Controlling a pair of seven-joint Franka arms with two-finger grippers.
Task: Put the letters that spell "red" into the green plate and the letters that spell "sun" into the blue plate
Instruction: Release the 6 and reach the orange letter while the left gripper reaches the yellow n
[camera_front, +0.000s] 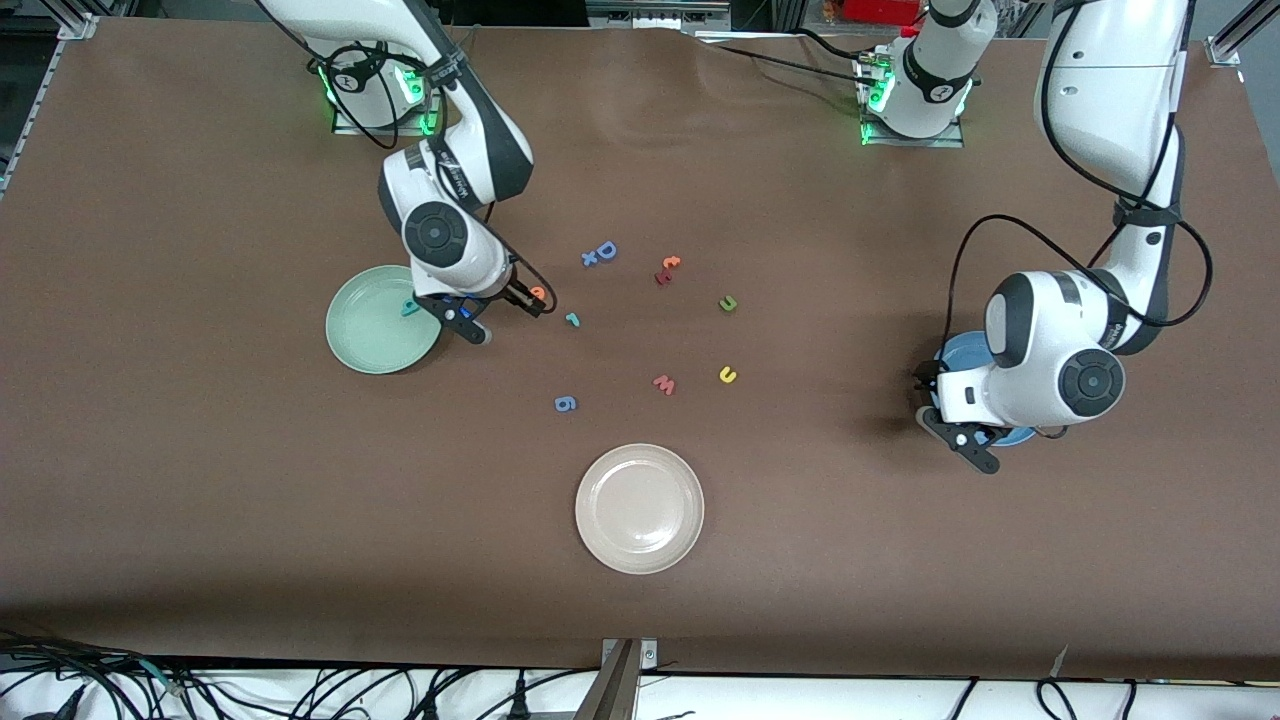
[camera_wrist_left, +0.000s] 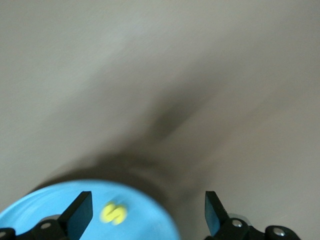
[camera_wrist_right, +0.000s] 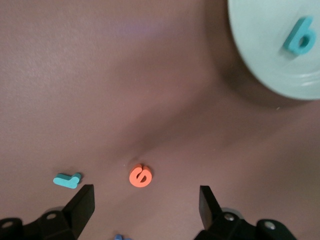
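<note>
1. Front view. The blue plate (camera_front: 962, 352) is mostly hidden under the left arm's wrist; only its rim shows, at the left arm's end of the table. The left gripper (camera_front: 950, 425) hangs over the plate's edge. The right gripper (camera_front: 500, 315) hovers between the green plate (camera_front: 372, 330) and the orange "e" (camera_front: 538, 293), which the gripper partly covers. A teal "d" (camera_front: 409, 307) lies in the green plate; the teal "r" (camera_front: 572, 319) lies on the table just beside the "e".
2. Front view, surroundings. The green "n" (camera_front: 728, 303) and yellow "u" (camera_front: 727, 375) lie mid-table, well apart from the blue plate. Also loose: blue "D" (camera_front: 605, 250), pinkish-red "w" (camera_front: 664, 384), blue "g" (camera_front: 565, 403), and two small orange-red letters (camera_front: 666, 270) too small to read. The beige-white plate (camera_front: 640, 508) is nearest the camera.
3. Left wrist view. Blurred. Fingers (camera_wrist_left: 80, 211) are spread wide with nothing between them; the yellow "s" (camera_wrist_left: 114, 213) lies in the blue plate below.
4. Right wrist view. Fingers (camera_wrist_right: 82, 202) are spread, gripping nothing; the "e" lies on the table between them, the "r" beside one finger.
</note>
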